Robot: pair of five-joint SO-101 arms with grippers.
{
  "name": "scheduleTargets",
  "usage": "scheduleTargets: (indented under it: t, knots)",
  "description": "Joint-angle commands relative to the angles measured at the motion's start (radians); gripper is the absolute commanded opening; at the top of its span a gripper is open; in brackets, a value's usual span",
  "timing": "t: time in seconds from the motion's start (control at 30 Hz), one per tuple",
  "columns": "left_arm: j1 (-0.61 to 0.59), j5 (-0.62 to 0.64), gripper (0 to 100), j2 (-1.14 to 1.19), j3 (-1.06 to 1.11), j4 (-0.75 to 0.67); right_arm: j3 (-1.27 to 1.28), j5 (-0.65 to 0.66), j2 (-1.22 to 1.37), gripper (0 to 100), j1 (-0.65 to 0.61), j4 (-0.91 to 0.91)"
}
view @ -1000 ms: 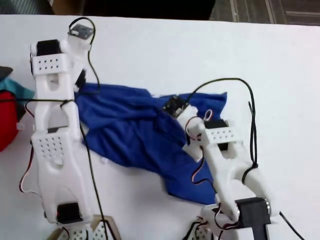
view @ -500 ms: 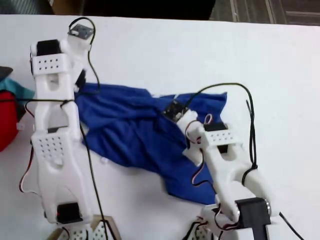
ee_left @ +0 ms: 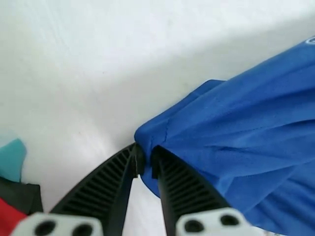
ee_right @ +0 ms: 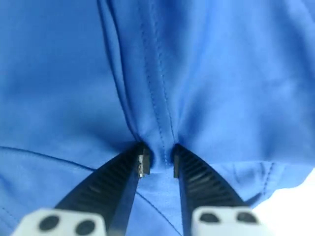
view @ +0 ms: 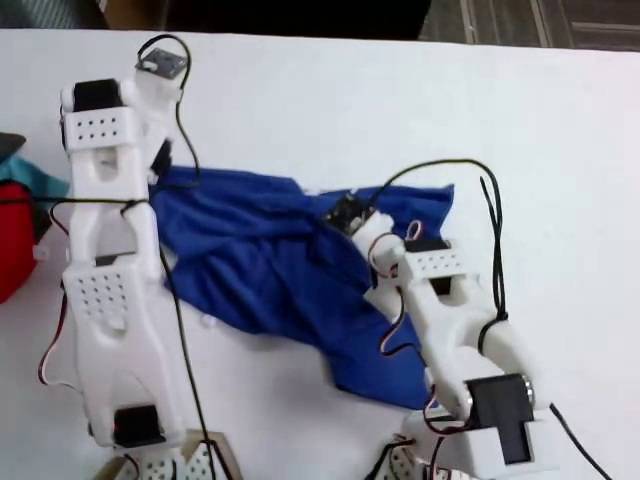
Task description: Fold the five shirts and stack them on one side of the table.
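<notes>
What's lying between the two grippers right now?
The blue shirt, rumpled on the table, stretches from the left gripper to the right gripper; the high view shows it.

No writing, label or number can be read anywhere.

The left arm [view: 105,260] and the right arm [view: 455,320] are 2 chains of white plastic shells joined by black motor blocks [view: 96,95]. Flat shell panels [view: 100,128] carry grids of small round holes. A thin black cable [view: 181,112] runs in loose loops along each arm. Red and white wires [view: 388,345] run beside the joints. The left gripper [ee_left: 146,160] and the right gripper [ee_right: 157,160] each have 2 black fingers [ee_left: 110,184] with ribbed inner faces, tapering toward the tips. Each finger sits in a white mount [ee_left: 61,223] with 2 dark round screw holes.
</notes>
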Motion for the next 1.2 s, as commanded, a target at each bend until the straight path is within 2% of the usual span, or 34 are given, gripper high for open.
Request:
scheduleTargets:
  t: [0.0,0.43,0.63,0.83,1.17]
  knots:
    - [0.006,0.008,3,-0.017,-0.035,0.018,-0.043,-0.003,0.010,1.7,0.007,0.002]
    - [0.011,0.008,3,-0.081,-0.044,0.020,-0.414,0.006,-0.260,2.0,0.064,0.367]
    - [0.011,-0.005,3,-0.354,-0.038,0.020,-0.663,0.006,-0.269,2.0,0.117,0.352]
    - [-0.025,-0.110,3,-0.608,-0.036,0.017,-1.022,0.003,-0.271,2.0,0.205,0.364]
    - [-0.023,-0.133,3,-0.707,-0.104,-0.003,-1.298,0.003,-0.275,2.0,0.222,0.397]
